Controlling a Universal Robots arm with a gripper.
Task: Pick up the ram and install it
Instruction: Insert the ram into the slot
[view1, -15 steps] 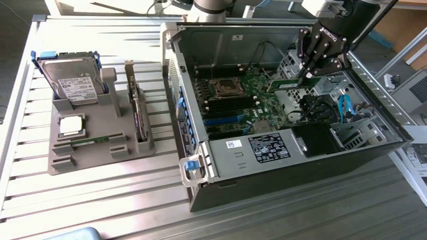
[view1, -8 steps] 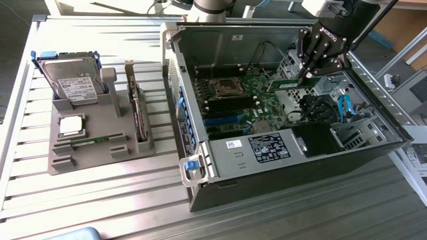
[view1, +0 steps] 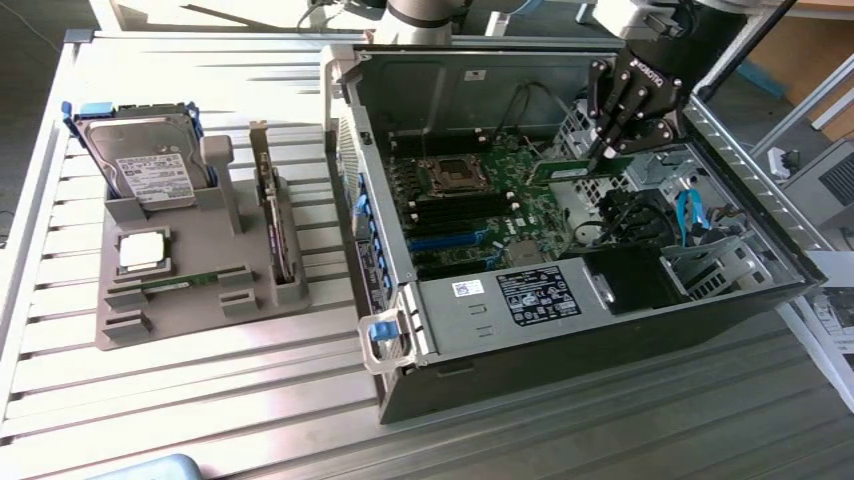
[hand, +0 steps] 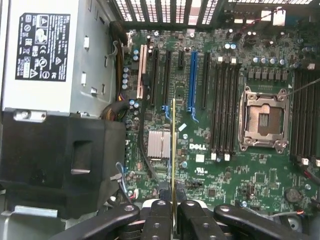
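The end effector (hand: 174, 217) pinches the ram (hand: 173, 150), which juts straight ahead of it above the board (hand: 260, 187), long axis parallel to the black slots (hand: 225, 105) lying off to one side, toward the socket (hand: 263, 120).

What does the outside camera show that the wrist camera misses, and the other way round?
Exterior view: a grey holder beside the computer case, carrying a hard drive, a processor chip and an expansion card. Wrist view: the white Dell lettering on the motherboard and the ram edge-on between the fingers. Both: the motherboard, its empty processor socket, and the tool shut on the ram over the board.
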